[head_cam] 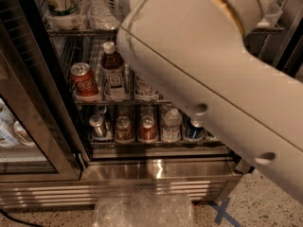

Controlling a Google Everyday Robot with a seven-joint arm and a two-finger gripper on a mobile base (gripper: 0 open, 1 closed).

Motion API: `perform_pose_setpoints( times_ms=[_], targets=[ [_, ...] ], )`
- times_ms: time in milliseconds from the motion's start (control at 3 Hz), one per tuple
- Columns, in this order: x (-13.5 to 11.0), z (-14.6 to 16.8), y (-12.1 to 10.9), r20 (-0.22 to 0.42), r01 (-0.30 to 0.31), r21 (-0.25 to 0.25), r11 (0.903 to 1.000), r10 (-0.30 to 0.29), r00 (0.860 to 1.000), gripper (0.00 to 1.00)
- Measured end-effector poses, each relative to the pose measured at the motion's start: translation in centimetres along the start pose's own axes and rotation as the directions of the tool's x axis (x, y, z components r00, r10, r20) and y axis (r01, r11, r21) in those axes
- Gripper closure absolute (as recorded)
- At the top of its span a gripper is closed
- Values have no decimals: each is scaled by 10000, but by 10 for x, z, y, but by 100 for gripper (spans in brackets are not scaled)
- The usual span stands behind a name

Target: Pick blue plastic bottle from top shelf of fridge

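Nearest us, crumpled clear plastic [142,211] lies on the floor, and the big white arm [213,79] cuts across the right half. It hides the gripper, which is somewhere past its far end up top, so we cannot tell its grip state. Behind is the fridge [142,174] with its steel base. The lower rack has cans [124,128] and a water bottle [171,124]. On the rack above stands a clear plastic bottle [113,72] (brown drink, white cap), upright, just beside a red can [84,81]. Higher up is a white container [64,1].
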State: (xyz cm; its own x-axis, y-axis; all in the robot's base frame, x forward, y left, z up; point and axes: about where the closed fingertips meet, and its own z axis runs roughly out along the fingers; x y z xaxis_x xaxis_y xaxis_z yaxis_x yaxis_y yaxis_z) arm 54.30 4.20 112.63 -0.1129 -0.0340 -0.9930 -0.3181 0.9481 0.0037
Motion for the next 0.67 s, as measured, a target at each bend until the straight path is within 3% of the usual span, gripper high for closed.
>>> perform_pose_setpoints(
  times_ms=[333, 667],
  targets=[
    [12, -17, 7, -431, -89, -457, 9989, 69, 9990, 100],
    [31, -33, 15, -1137, -569, -785, 9953, 477, 9924, 100]
  ],
)
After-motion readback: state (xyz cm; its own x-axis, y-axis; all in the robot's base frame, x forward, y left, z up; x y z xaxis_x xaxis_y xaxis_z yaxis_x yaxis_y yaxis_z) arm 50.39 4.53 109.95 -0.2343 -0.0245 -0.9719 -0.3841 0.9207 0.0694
